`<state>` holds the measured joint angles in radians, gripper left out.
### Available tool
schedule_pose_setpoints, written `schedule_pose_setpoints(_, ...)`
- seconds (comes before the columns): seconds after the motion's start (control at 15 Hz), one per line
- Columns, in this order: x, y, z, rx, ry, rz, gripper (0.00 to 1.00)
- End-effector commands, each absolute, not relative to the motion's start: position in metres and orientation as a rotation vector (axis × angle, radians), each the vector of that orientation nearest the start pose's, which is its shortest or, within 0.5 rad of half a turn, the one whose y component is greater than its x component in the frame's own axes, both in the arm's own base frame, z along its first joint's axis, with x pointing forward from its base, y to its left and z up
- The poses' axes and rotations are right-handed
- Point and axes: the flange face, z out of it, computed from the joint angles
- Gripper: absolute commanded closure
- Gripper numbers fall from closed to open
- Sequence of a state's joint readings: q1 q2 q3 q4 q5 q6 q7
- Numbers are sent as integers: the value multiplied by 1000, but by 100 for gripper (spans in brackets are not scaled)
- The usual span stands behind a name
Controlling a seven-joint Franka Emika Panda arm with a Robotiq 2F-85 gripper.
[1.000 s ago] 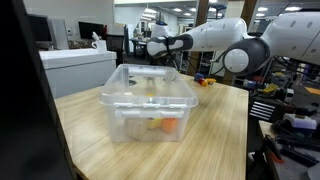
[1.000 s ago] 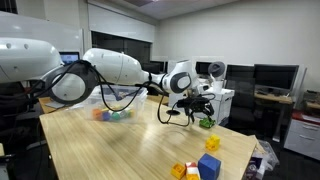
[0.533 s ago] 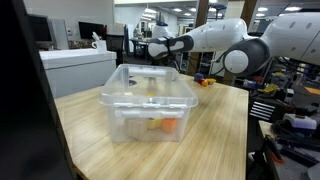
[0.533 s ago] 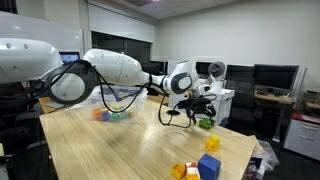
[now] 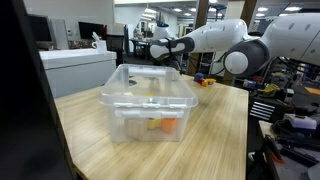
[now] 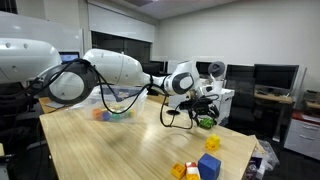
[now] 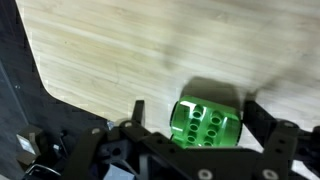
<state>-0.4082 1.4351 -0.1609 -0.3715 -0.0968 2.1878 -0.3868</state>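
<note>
- My gripper is wide open. Its fingers straddle the green block without touching it.
- The block lies by the counter edge, near its far corner.

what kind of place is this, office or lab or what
Most likely a robotics lab inside an open office. Dark computer monitors stand on desks behind, a clear plastic storage bin sits on the light wooden table, and a green studded toy block lies between the spread jaws of the gripper.
</note>
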Motion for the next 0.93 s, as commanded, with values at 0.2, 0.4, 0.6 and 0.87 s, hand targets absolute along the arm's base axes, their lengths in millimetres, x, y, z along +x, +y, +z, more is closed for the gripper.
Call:
schedule_pose_setpoints(0.2, 753, -369, 217, -3481, -61, -429, 40)
schedule_pose_setpoints(0.4, 753, -367, 216, -3474, -70, -425, 61)
schedule_pose_setpoints(0.6, 754, -366, 216, -3468, -75, -425, 80)
schedule_pose_setpoints(0.87, 754, -365, 216, -3465, -79, -428, 100)
